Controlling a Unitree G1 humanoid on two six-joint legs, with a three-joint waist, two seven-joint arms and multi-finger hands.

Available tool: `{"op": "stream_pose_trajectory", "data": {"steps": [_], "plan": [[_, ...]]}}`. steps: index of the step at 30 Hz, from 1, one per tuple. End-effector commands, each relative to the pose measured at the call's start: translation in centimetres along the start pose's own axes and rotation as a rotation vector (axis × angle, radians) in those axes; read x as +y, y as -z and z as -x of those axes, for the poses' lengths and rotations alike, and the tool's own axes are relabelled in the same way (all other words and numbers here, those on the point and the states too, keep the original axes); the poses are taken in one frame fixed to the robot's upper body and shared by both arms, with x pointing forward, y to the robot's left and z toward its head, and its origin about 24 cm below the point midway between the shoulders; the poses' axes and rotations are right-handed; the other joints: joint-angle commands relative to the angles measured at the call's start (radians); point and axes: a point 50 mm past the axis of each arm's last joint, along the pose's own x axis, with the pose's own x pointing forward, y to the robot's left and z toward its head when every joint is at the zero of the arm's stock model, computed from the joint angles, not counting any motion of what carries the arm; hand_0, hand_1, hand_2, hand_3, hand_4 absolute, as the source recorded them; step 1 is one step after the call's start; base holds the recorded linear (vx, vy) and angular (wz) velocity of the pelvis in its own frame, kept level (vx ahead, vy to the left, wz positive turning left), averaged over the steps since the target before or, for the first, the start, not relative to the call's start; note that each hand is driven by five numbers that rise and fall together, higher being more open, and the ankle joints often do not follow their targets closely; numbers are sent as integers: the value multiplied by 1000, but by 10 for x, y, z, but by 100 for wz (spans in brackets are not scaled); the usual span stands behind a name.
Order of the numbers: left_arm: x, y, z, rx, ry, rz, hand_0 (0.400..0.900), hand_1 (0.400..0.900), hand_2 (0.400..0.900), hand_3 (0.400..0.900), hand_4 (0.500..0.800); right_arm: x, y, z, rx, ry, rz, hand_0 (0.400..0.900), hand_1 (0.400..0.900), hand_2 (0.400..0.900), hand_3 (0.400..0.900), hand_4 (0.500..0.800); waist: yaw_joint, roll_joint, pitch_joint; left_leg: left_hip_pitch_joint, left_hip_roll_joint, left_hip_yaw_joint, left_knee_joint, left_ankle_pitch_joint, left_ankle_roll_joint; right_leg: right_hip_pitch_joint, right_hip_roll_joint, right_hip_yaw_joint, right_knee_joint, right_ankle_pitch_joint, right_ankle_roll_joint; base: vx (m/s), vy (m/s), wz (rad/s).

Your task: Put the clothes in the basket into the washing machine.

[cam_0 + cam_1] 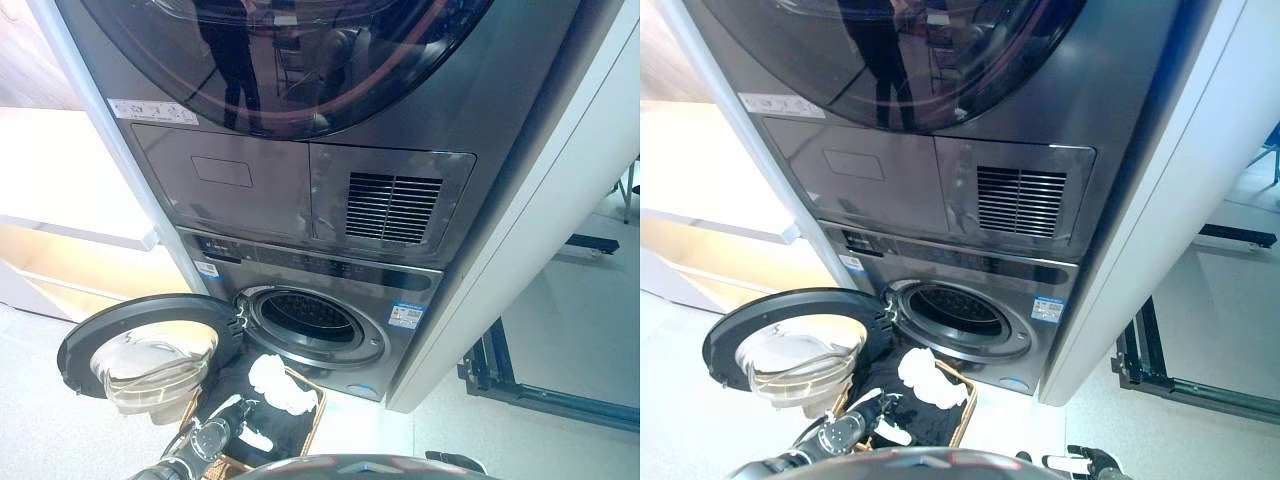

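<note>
A wicker basket [312,425] stands on the floor right in front of the lower washing machine [330,275]. It holds a black cloth [285,425] with a white cloth [278,385] on top. The machine's round door [150,345] is swung open to the left, and the drum opening [308,318] is dark with nothing visible inside. My left hand [238,412] is over the left side of the basket, on the black cloth. It also shows in the right eye view [872,408]. My right hand [1092,462] shows only partly at the bottom edge, right of the basket.
A dryer with a dark round door [290,50] is stacked above the washer. A white side panel [520,260] flanks the machines on the right. A black metal frame [520,385] lies on the floor at the right. Pale shelving [70,230] stands at the left.
</note>
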Motion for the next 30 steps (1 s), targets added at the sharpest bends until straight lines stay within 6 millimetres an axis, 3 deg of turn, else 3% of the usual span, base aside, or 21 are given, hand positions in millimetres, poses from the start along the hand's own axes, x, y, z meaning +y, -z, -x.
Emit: {"op": "stream_pose_trajectory", "data": {"steps": [1, 9, 12, 15, 18, 20, 23, 24, 25, 26, 27, 28, 30], "plan": [[31, -25, -5, -80, -96, 55, 900, 900, 900, 900, 800, -5, -11, -1, -33, 24, 25, 900, 900, 900, 900, 800, -10, -42, -4, -54, -70, -38, -8, 16, 30, 82, 2, 11, 8, -26, 69, 0, 0, 0], [48, -37, -4, -124, -136, -55, 900, 900, 900, 900, 800, -15, -20, 0, -58, 51, 5, 900, 900, 900, 900, 800, -10, -44, 10, -65, -69, -40, -8, 17, 30, 72, 2, 5, 9, -27, 70, 7, -1, 3], [60, -55, -3, -189, -167, -98, 900, 900, 900, 900, 800, -20, -28, 0, -85, 66, -7, 900, 900, 900, 900, 800, -11, -45, 30, -86, -69, -43, -8, 25, 30, 51, 1, 3, 13, -24, 72, -42, -4, 8], [80, -97, 0, -324, -221, -197, 900, 900, 900, 900, 800, -29, -47, 1, -133, 97, -21, 900, 900, 900, 900, 800, -14, -47, 74, -132, -72, -47, -8, 42, 31, 6, 1, -2, 20, -12, 73, -141, -11, 12], [107, -165, 20, -553, -302, -405, 900, 900, 900, 900, 800, -49, -71, 6, -196, 158, -17, 900, 900, 900, 900, 800, -18, -49, 133, -200, -75, -55, -8, 69, 31, -57, 0, -12, 29, 4, 75, -185, -24, 17], [105, -194, 31, -652, -285, -535, 900, 900, 900, 900, 800, -57, -82, 8, -230, 188, -26, 900, 900, 900, 900, 800, -20, -48, 168, -242, -78, -58, -8, 84, 32, -95, -1, -19, 32, 15, 76, -141, -20, 12], [120, -232, 53, -763, -363, -683, 900, 900, 900, 900, 800, -67, -90, 12, -258, 220, -66, 900, 900, 900, 900, 800, -25, -45, 220, -292, -80, -59, -8, 100, 32, -144, -5, -22, 36, 27, 79, -71, 7, 0], [103, -273, 47, -774, -376, -784, 900, 900, 900, 900, 800, -56, -108, 10, -287, 200, -17, 900, 900, 900, 900, 800, -55, -49, 232, -300, -77, -51, -8, 98, 30, -161, -3, -15, 42, 25, 79, -77, 46, -20], [110, -201, 28, -650, -418, -832, 900, 900, 900, 900, 800, -62, -105, 12, -309, 237, -72, 900, 900, 900, 900, 800, -43, -46, 260, -316, -74, -43, -8, 101, 31, -180, -3, -12, 46, 28, 80, -68, 56, -23], [109, -160, 17, -532, -477, -881, 900, 900, 900, 900, 800, -60, -93, 11, -314, 249, -72, 900, 900, 900, 900, 800, -42, -46, 267, -334, -76, -40, -5, 107, 31, -197, -6, -9, 51, 28, 80, -92, 45, -13], [95, -148, 8, -479, -442, -955, 900, 900, 900, 900, 800, -56, -92, 10, -328, 261, -113, 900, 900, 900, 900, 800, -45, -48, 290, -353, -74, -37, 5, 109, 32, -222, -6, -5, 69, 25, 77, -125, 25, -7], [88, -153, 5, -474, -433, -990, 900, 900, 900, 900, 800, -55, -98, 10, -346, 289, -169, 900, 900, 900, 900, 800, -52, -51, 315, -380, -73, -34, 28, 109, 34, -245, -7, -6, 90, 24, 74, -157, 20, -4], [92, -166, 5, -468, -453, -1075, 900, 900, 900, 900, 800, -60, -107, 12, -366, 332, -227, 900, 900, 900, 900, 800, -60, -49, 344, -449, -77, -29, 89, 93, 38, -309, -13, -8, 144, 12, 67, -153, 24, 4]]}}
